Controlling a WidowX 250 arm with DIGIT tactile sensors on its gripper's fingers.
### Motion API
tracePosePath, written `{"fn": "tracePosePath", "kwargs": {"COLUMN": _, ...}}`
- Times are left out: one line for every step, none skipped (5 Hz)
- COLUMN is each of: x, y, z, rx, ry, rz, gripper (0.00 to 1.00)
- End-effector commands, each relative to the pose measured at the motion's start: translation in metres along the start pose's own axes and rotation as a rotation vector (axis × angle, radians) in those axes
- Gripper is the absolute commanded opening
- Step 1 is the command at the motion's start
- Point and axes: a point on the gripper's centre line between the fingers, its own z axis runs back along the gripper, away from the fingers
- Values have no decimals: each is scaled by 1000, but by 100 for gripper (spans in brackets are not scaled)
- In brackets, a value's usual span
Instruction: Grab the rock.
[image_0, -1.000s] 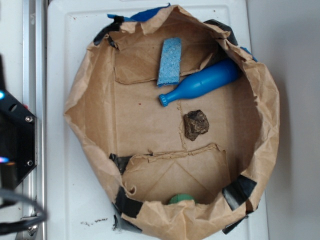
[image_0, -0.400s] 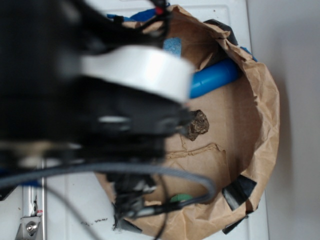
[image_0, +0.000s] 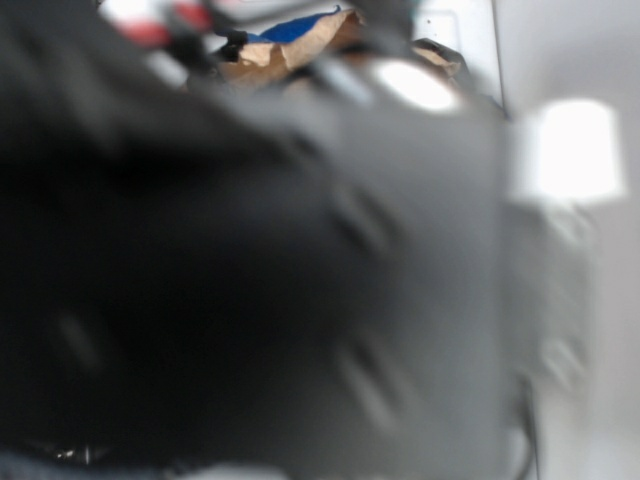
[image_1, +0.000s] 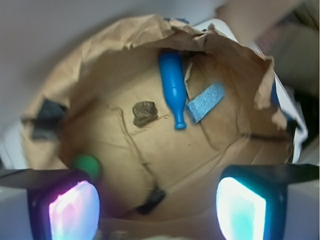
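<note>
Wrist view: paper bag (image_1: 235, 55), brown, rolled open, crumpled rim, seen from above. Rock (image_1: 144, 112) on the bag floor, left of centre, dark brown and lumpy, lying free. Just right of it, apart, blue bottle (image_1: 173, 86), neck pointing toward the bottom edge. Blue sponge (image_1: 206, 102) right of the bottle's neck, close beside it, tilted. Green ball (image_1: 87, 165) at lower left of the bag floor, well apart from rock. Dark scrap (image_1: 151, 199) near the bottom edge; cannot tell what. Black tape patch (image_1: 46, 119) on the left wall of bag.

End effector (image_1: 157, 210): two fingers at the lower corners, left pad (image_1: 74, 210) glowing pink-violet, right pad glowing cyan. Spread wide apart, nothing between them. Well above the bag floor, touching nothing. No object between end effector and rock.

Against one second ago: exterior view then showed whole bag, arm off at the left edge. Now arm (image_0: 250, 280) fills nearly the entire exterior frame, a dark blur. Rock, bottle, sponge, ball in same arrangement as before.

Hidden or unclear: exterior view gives only a strip of bag rim and blue at the top, plus a sliver of white table (image_0: 450, 25); rock not visible there. Wrist view soft overall.
</note>
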Motion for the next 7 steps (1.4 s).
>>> {"fn": "tracePosePath", "kwargs": {"x": 2, "y": 2, "z": 14, "rx": -33, "ry": -35, "rz": 11, "gripper": 100}}
{"fn": "tracePosePath", "kwargs": {"x": 2, "y": 2, "z": 14, "rx": -33, "ry": -35, "rz": 11, "gripper": 100}}
{"fn": "tracePosePath", "kwargs": {"x": 21, "y": -14, "z": -2, "rx": 5, "ry": -99, "rz": 210, "gripper": 100}}
{"fn": "tracePosePath", "kwargs": {"x": 27, "y": -12, "z": -11, "rx": 10, "ry": -139, "rz": 343, "gripper": 100}}
{"fn": "tracePosePath", "kwargs": {"x": 27, "y": -12, "z": -11, "rx": 10, "ry": -139, "rz": 343, "gripper": 100}}
{"fn": "tracePosePath", "kwargs": {"x": 27, "y": -12, "z": -11, "rx": 10, "ry": -139, "rz": 343, "gripper": 100}}
{"fn": "tracePosePath", "kwargs": {"x": 27, "y": -12, "z": -11, "rx": 10, "ry": -139, "rz": 343, "gripper": 100}}
